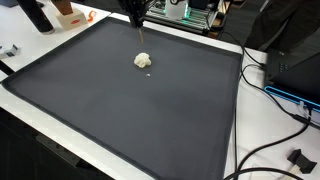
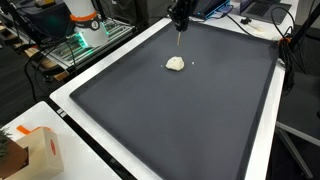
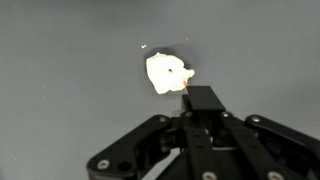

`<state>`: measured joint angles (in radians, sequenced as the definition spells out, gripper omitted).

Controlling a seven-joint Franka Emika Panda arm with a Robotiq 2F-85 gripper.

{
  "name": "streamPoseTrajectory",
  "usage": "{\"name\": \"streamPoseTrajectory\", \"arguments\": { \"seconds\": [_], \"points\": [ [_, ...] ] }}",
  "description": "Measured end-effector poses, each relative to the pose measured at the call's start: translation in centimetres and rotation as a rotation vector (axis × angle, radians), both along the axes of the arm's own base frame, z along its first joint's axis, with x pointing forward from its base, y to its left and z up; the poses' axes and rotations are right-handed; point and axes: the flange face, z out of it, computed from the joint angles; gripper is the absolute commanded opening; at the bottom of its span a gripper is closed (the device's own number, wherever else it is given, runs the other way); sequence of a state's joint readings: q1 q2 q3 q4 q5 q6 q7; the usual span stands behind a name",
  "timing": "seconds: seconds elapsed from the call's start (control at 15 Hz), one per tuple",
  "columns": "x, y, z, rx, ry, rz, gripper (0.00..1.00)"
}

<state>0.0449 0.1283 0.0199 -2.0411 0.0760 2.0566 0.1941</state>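
Nearest us, our gripper [image 3: 203,102] is pinched narrow on a thin stick [image 2: 180,38]. Its tip hangs well above the white lump [image 3: 166,73] on the black mat [image 1: 120,110]. We judge that a plumb stick and gentle pressure suit this contact best.

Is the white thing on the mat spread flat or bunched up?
Bunched up: the white lump is a small crumpled mound on the mat, below the pincer's stick.
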Motion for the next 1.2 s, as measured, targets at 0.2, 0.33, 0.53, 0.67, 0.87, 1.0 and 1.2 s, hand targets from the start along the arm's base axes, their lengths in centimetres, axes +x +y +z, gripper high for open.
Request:
{"name": "streamPoseTrajectory", "arguments": {
  "seconds": [0.2, 0.33, 0.53, 0.67, 0.87, 1.0, 1.2],
  "points": [
    [-0.3, 0.2, 1.0, -0.006, -0.006, -0.004, 0.03],
    [-0.4, 0.3, 1.6, -0.013, -0.014, -0.001, 0.13],
    [-0.5, 0.5, 2.6, -0.024, -0.034, 0.009, 0.13],
    [-0.6, 0.6, 2.8, -0.024, -0.037, 0.010, 0.13],
    [-0.4, 0.5, 2.8, -0.030, -0.040, -0.012, 0.03],
    [0.4, 0.1, 2.3, -0.077, -0.046, -0.109, 0.03],
    [2.1, -0.4, 0.1, -0.162, -0.038, -0.250, 0.03]
  ]
}}
